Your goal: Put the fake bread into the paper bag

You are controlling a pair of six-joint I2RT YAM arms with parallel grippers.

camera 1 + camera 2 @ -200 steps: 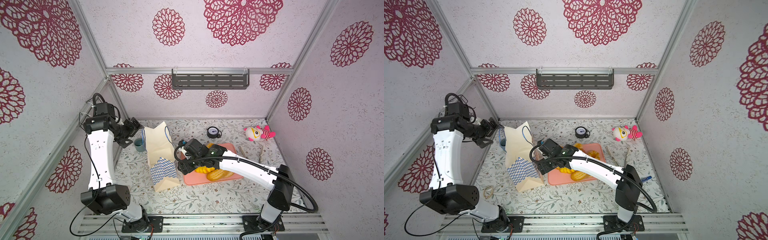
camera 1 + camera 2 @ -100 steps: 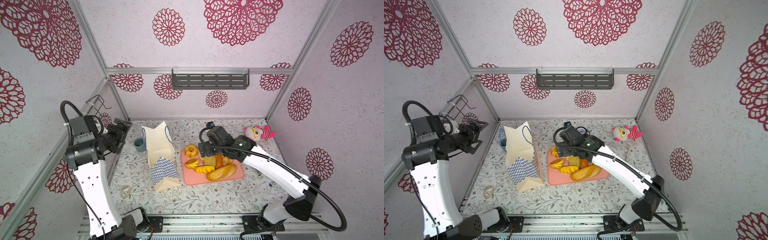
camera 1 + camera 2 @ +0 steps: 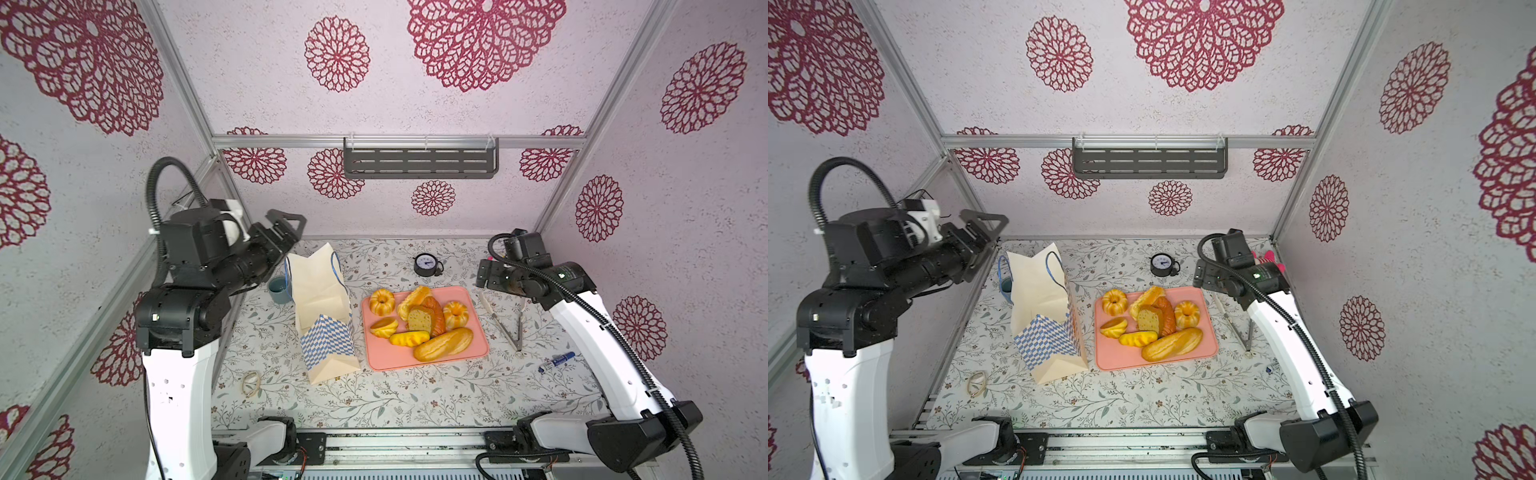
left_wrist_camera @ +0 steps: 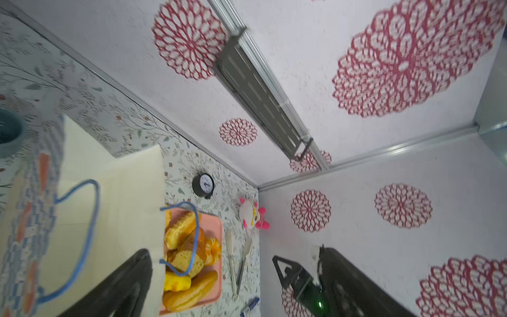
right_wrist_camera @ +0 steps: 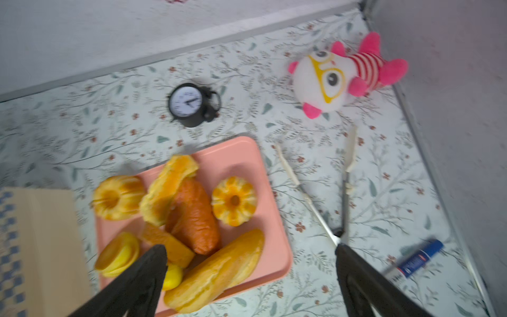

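Both arms are held high at the sides, and neither pincer has hold of anything. The left pincer (image 3: 284, 227) hangs up by the back left corner, its jaws spread wide and empty. Just below and ahead of it is the bag (image 3: 320, 299). Its handled end is nearest that pincer and its checkered end is farther off, toward the front. In the left wrist view the cream paper and blue cords show close under the fingers. Whether the bag stands straight or leans I cannot tell. A cup (image 3: 276, 289) sits beneath this pincer, just beside the bag.

The right pincer (image 3: 487, 275) hangs at the opposite side, its jaws just as wide, with nothing between them. The bread (image 3: 419, 320) lies heaped on the tray (image 3: 386, 357), below this pincer and over toward the bag from it, well apart from its fingers. There are two ring cakes (image 3: 381, 302), and a long loaf (image 3: 442, 345) lies along the front edge. The tray lies just beside the bag, between the two pincers.

Right under the right pincer lie tongs (image 3: 505, 324), open in a V, just beside the tray. A clock (image 3: 426, 264) stands off its bag side, near the back wall. A plush (image 5: 337, 79) sits behind it in the corner. A marker (image 3: 557, 361) lies nearer the front. A rubber band (image 3: 251, 382) lies well in front of the left pincer.
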